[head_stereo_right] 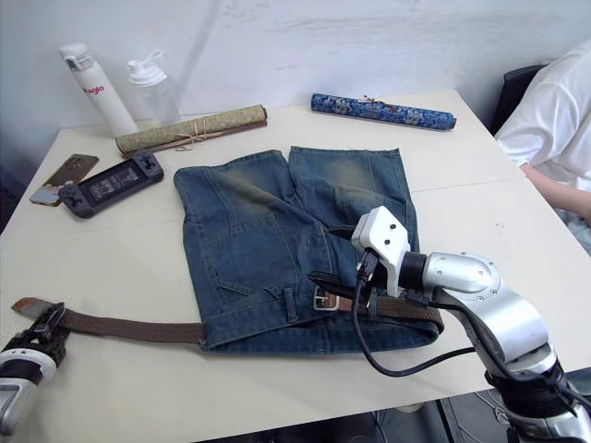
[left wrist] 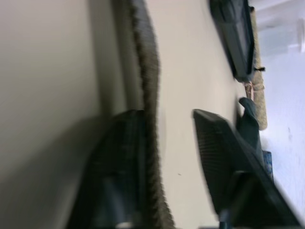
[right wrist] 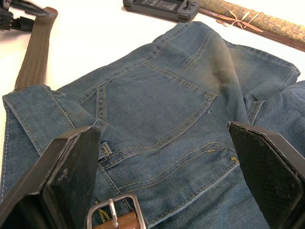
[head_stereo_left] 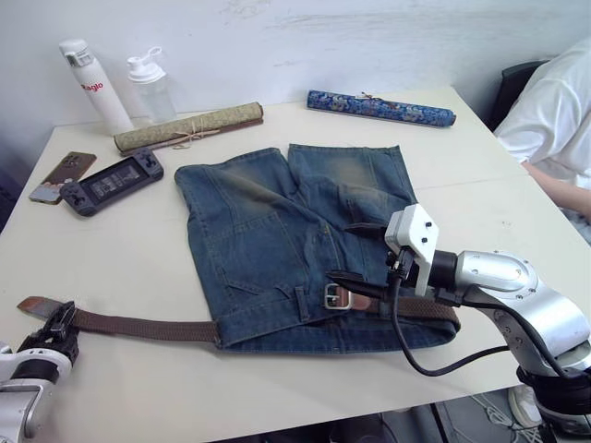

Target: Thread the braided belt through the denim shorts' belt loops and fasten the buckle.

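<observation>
Denim shorts [head_stereo_left: 295, 249] flat on table, braided belt [head_stereo_left: 138, 326] run along waistband, buckle [head_stereo_left: 334, 296] mid-waist. Right gripper [right wrist: 167, 181] wide open, empty, above buckle. Left gripper [head_stereo_left: 57, 334] closing, straddling belt's tail. Threading stage; next: grip tail, feed toward buckle.

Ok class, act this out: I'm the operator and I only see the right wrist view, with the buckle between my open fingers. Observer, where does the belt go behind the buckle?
Observer: From the buckle the belt runs along the waistband to the right edge of the shorts.
Operator: Is the left gripper gripping the loose end?
Observer: No. The left gripper is still closing, with the strap between its fingers.
Operator: Anyone close by?
Observer: A person in white sits at the right side of the table.
</observation>
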Motion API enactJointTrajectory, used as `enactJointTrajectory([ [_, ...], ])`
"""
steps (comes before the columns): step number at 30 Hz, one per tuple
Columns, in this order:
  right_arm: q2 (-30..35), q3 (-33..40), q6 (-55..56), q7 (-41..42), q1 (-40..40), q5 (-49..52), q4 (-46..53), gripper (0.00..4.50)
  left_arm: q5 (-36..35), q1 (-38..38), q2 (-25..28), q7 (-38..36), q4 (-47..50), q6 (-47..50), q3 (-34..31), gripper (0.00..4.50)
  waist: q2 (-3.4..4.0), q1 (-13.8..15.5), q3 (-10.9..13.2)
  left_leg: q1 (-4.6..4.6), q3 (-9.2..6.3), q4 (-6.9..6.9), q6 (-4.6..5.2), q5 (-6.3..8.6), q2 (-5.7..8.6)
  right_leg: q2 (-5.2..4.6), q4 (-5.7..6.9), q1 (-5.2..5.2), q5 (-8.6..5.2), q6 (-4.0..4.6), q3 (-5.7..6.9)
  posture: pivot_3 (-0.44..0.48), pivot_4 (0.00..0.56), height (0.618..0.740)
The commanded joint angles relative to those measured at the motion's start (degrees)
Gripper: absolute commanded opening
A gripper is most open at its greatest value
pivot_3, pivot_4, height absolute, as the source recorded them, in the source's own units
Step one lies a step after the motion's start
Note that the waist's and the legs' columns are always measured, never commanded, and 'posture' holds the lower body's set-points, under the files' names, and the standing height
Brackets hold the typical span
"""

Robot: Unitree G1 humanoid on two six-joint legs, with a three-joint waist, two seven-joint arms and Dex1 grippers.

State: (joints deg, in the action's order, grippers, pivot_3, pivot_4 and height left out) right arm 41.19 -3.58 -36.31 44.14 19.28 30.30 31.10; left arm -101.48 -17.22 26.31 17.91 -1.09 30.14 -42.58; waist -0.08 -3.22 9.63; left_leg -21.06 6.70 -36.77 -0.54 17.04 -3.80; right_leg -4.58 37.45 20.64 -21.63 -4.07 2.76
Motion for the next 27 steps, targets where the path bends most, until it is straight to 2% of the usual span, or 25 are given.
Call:
enactJointTrajectory([
  [1,0.05,1.95,0.43,-0.15,0.48,0.21,0.64,4.50,4.30,-1.33,-0.62,1.79,-3.91,0.18,-1.64,0.05,0.00,0.01,0.01,0.00,0.00,0.00,-0.01,0.01,0.00,-0.01,-0.01,-0.01,0.00,0.00,0.00,0.000,0.150,0.737],
  [4,-0.11,2.18,0.26,-0.37,0.78,0.36,0.36,4.50,8.99,-0.73,0.35,-0.97,-2.49,0.28,-1.08,0.05,-0.02,-0.06,0.03,0.00,0.03,0.04,-0.03,0.03,0.01,-0.03,-0.02,0.02,0.00,0.00,-0.05,0.000,0.150,0.737],
  [6,-0.26,2.39,0.15,-0.71,0.99,0.38,-0.01,4.50,15.15,0.36,2.50,-4.02,0.22,-0.68,-0.06,0.05,-0.16,0.04,0.11,-0.01,0.03,0.08,-0.04,0.03,0.00,0.00,-0.02,0.05,-0.01,0.01,-0.04,0.000,0.150,0.737],
  [9,-0.99,3.32,-1.23,-1.86,1.51,1.72,-0.45,4.50,35.62,1.93,11.78,-13.05,8.63,-6.58,5.52,0.05,-0.86,0.18,0.46,-0.05,-0.03,0.23,-0.18,-0.05,0.02,0.01,0.03,0.16,-0.01,0.11,0.00,0.000,0.150,0.737],
  [11,-1.42,4.00,-2.37,-2.32,1.78,2.71,-0.45,4.50,46.13,3.93,16.18,-16.59,14.31,-10.66,8.71,0.05,-1.40,0.71,0.42,-0.38,-0.06,0.47,-0.41,-0.29,0.01,0.02,0.00,0.54,0.11,0.34,0.07,0.000,0.150,0.737],
  [14,-1.47,4.44,-3.36,-2.54,2.12,3.43,-0.16,4.50,63.29,4.61,21.85,-24.67,21.30,-18.96,16.00,0.05,-1.40,1.29,0.42,-0.73,0.02,0.54,-0.67,-0.45,0.02,-0.08,-0.11,0.88,0.17,0.42,0.07,0.000,0.150,0.737],
  [18,-0.93,4.31,-2.72,-3.07,2.52,2.23,0.09,4.50,77.60,5.49,23.88,-30.50,25.17,-25.82,23.05,0.05,-1.01,1.18,0.55,-0.90,0.22,0.72,-0.58,-0.40,0.04,-0.10,-0.57,0.96,0.21,0.35,0.00,0.000,0.150,0.737],
  [20,0.94,2.22,0.24,-3.70,2.72,-3.10,0.49,4.50,84.77,6.29,24.99,-32.71,26.34,-28.90,26.84,0.05,-1.02,1.04,0.55,-1.17,0.26,0.77,-0.57,-0.39,-0.08,0.05,-0.63,1.27,0.21,0.34,0.00,0.000,0.150,0.737],
  [22,3.51,-2.17,6.74,-6.16,2.90,-14.00,0.77,4.50,90.49,7.83,25.08,-33.71,27.51,-29.71,30.16,0.05,-1.01,1.39,0.57,-1.44,0.30,0.71,-0.60,-0.41,-0.08,0.11,-0.51,1.66,0.20,0.32,0.00,0.000,0.150,0.737],
  [27,6.32,-13.95,20.25,-11.64,-1.20,-36.77,3.74,4.50,100.74,11.28,21.77,-34.97,31.33,-31.14,38.18,0.05,-1.04,1.55,0.59,-1.70,0.35,0.46,-0.61,-0.48,-0.08,0.11,-0.24,1.95,0.21,0.29,-0.03,0.000,0.150,0.737],
])
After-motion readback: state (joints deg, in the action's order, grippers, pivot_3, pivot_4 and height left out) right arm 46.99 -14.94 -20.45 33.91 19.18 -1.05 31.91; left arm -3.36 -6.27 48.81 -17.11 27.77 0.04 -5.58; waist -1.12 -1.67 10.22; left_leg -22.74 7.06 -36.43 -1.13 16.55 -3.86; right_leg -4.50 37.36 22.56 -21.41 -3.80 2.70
